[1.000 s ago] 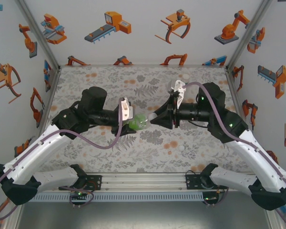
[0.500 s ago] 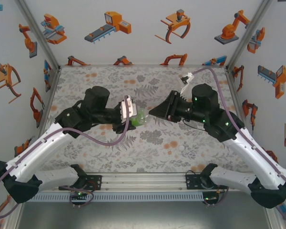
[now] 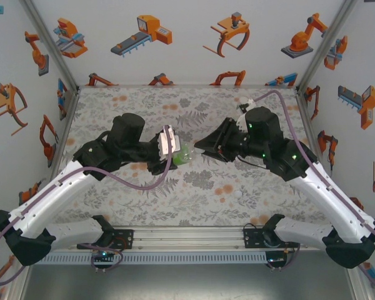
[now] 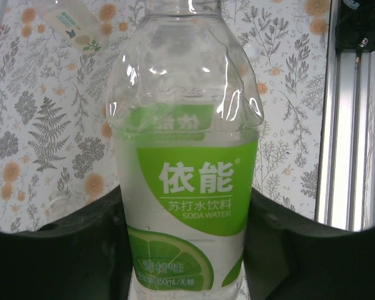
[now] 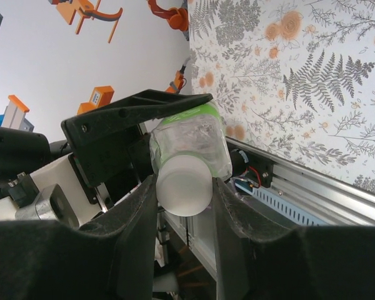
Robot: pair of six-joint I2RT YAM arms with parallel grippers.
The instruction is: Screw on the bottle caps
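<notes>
Bottle status | I see left hand (image 4: 186, 209) grasping the green-labelled soda water bottle (image 4: 187, 112) by its body, held above the floral surface (image 3: 144, 194) near its middle | right hand (image 5: 184, 200) clenched on the white cap (image 5: 182, 178) at the bottle's mouth | another bottle (image 4: 69, 25) lies on the surface, well apart.

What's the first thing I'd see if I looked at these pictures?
A bottle with a bright green label hangs above the middle of the flowery table. The left gripper holds its body and the right gripper pinches its white cap. Orange cartoon robots dot the white walls all round.
</notes>
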